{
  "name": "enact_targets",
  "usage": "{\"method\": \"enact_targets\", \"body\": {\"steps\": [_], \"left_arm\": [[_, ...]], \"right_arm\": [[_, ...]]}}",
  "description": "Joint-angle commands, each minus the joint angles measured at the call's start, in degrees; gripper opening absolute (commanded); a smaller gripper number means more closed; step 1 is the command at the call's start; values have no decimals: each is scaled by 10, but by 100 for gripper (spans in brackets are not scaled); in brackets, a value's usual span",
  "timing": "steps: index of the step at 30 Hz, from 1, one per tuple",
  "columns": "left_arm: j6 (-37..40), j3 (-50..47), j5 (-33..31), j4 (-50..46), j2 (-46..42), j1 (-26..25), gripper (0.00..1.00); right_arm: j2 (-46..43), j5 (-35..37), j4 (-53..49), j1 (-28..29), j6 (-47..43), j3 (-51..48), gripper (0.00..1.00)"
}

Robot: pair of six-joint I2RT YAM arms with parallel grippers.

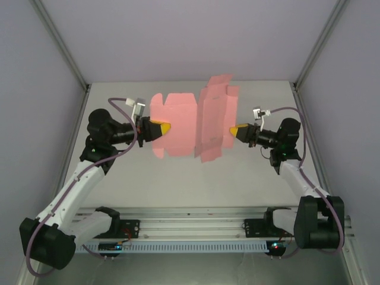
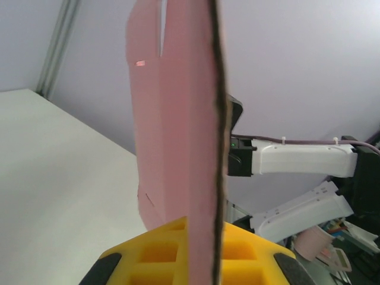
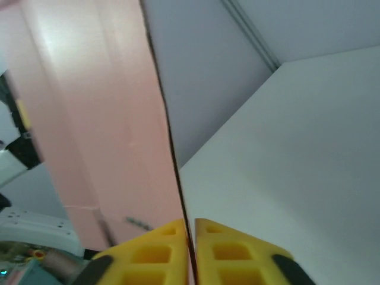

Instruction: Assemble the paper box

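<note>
Above the middle of the smooth white worktop [image 1: 190, 184], the left jaws and the right jaws, both yellow gridded plastic, each pinch closed on opposite side edges of the thin pink paper box [image 1: 178, 124], a creased die-cut sheet held aloft, its notched flaps toward the far edge.

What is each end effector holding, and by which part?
Both pinch the paper box: left end effector its left edge, right end effector its right edge.

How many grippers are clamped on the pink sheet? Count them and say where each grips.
2. The left gripper pinches the paper box at its left edge; the right gripper pinches its right edge.
</note>
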Motion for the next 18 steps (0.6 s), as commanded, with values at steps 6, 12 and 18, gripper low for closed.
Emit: {"method": "enact_targets", "body": {"steps": [6, 12, 18], "left_arm": [[43, -25, -93, -81, -3, -3, 4], [71, -25, -305, -265, -10, -3, 100], [68, -35, -456, -396, -1, 1, 100]], "right_arm": [[11, -1, 140, 0, 102, -13, 0], [-34, 181, -449, 53, -317, 81, 0], [10, 390, -625, 151, -423, 120, 0]]}}
